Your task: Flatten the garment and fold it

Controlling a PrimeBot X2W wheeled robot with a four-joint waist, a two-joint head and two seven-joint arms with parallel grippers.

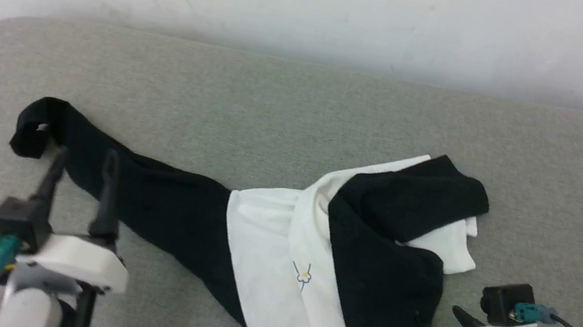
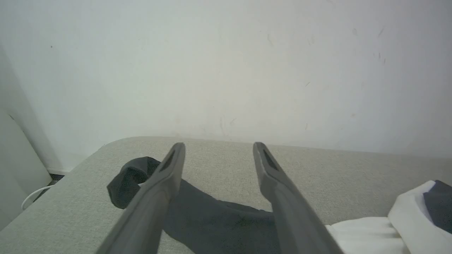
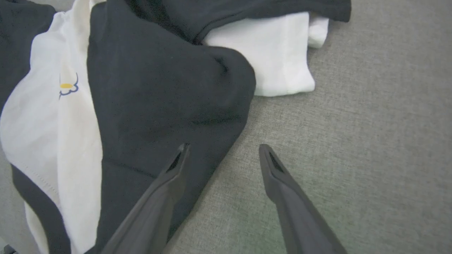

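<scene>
The garment [image 1: 265, 243] lies crumpled on the grey table [image 1: 278, 101]. Its white body with the small yellow-and-blue print [image 1: 303, 276] sits in the middle. One black sleeve [image 1: 153, 199] stretches out to the left and ends in a curled cuff [image 1: 37, 127]. The other black sleeve [image 1: 394, 229] is folded over the right side. My left gripper [image 1: 83, 163] stands open above the stretched sleeve [image 2: 212, 218], near the cuff [image 2: 130, 176], holding nothing. My right gripper [image 1: 437, 316] is open at the garment's right edge. One of its fingers [image 3: 176, 165] hangs over the black cloth [image 3: 159, 106], and the other is over bare table.
A pale wall [image 1: 319, 6] runs along the table's far edge. The table's rounded left corner [image 2: 106, 148] drops off to the floor, where a white cable [image 2: 33, 195] lies. Bare grey surface [image 3: 370, 123] spreads to the right of the garment.
</scene>
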